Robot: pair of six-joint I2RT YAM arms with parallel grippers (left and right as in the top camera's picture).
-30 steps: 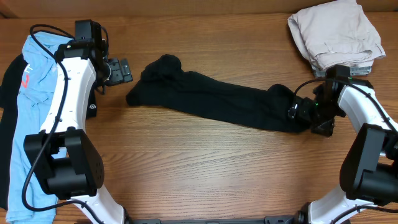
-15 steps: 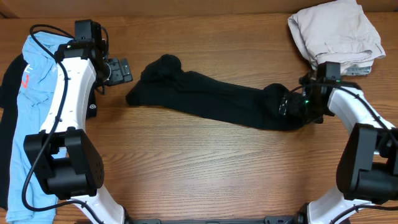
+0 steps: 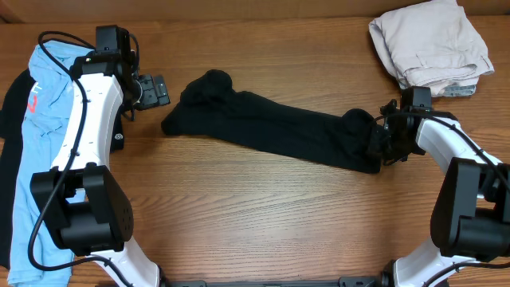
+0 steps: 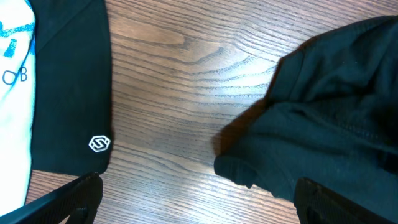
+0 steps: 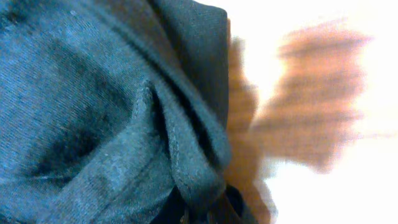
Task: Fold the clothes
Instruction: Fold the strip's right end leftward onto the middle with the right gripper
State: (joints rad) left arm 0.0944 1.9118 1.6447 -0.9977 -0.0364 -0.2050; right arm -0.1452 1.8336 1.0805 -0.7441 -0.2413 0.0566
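The black tee (image 3: 271, 127) lies roped across mid-table, unfolded, so all folding is left. The left gripper (image 3: 155, 90) hangs spread near its left end; the right gripper (image 3: 382, 142) sits on the right end, grip unclear.

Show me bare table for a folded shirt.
Bare: the wide strip in front of the black shirt, between the arm bases; the band behind it, from left gripper to beige pile. Crowded: the left edge with the blue tee, and the shirt's end by the right gripper.
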